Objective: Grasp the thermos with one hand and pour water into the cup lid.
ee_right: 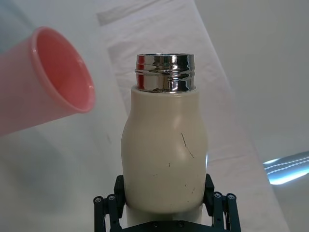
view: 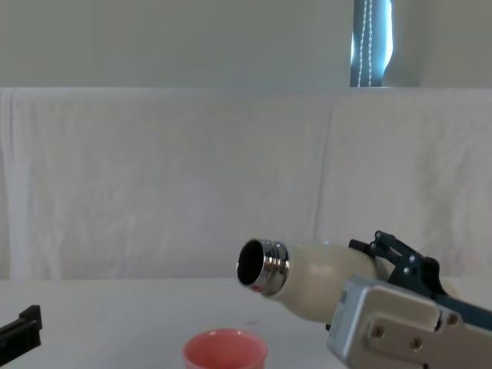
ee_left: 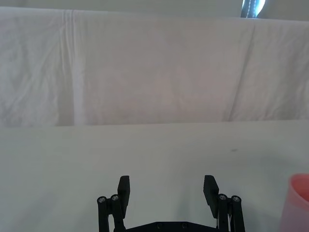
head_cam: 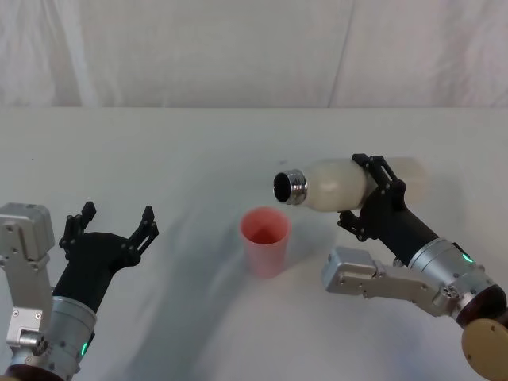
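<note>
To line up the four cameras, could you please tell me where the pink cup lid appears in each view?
Head: cup lid centre, below the thermos mouth.
Left wrist: a sliver at the lower right edge.
Right wrist: upper left.
Chest: bottom centre.
Shared landmark in all but the left wrist: the thermos's steel neck.

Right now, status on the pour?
Right gripper clamped on tilted cream-white steel-necked thermos, mouth above pink cup lid. No stream visible. Left gripper open, idle.
</note>
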You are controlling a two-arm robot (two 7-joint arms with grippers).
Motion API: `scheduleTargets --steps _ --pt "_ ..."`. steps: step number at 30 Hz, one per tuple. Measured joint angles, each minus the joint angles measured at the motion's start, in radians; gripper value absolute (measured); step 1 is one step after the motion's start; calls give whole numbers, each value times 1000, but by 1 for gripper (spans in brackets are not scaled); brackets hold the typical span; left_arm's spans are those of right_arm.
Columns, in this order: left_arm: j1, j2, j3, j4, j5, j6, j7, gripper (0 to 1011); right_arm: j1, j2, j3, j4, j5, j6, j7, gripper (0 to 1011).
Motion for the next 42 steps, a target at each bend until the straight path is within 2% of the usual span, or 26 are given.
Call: scheduleTargets --steps 8,16,25,42 --pt "0 0 0 0 0 0 0 1001 13 6 -21 20 -23 6 -11 955" --pt "0 0 0 0 0 0 0 1001 21 19 -25 21 -29 12 -14 955" --pt "0 0 0 0 0 0 0 1001 41 36 -35 6 -37 19 15 955" --pt "0 0 0 0 0 0 0 1001 63 39 -69 27 -123 66 -27 955"
